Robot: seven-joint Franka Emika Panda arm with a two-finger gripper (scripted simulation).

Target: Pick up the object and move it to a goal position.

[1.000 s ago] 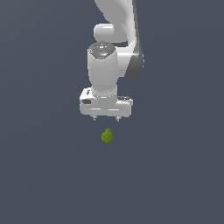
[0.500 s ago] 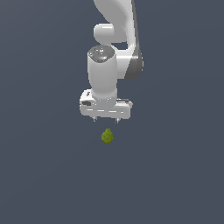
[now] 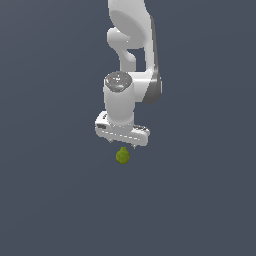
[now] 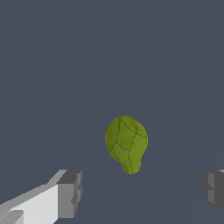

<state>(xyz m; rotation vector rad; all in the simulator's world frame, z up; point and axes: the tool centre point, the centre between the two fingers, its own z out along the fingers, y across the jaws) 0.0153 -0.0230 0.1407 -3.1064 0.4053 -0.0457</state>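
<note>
Hanging from the white arm (image 3: 131, 45), the gripper (image 3: 122, 145) is seen directly above the object (image 3: 122, 156) in the exterior view, where the finger spacing is visible. In the wrist view, dark fingertips (image 4: 70, 192) are shown spread wide and released, with the olive-green, crack-lined object (image 4: 126, 143) between them, untouched, on the grey floor (image 4: 52, 65).

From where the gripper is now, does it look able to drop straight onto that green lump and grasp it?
Probably yes. The gripper hangs open just above the green lump, its fingers spread wider than the lump, with nothing visible between them. The lump sits a little off-centre in the wrist view, so a small correction may help.
</note>
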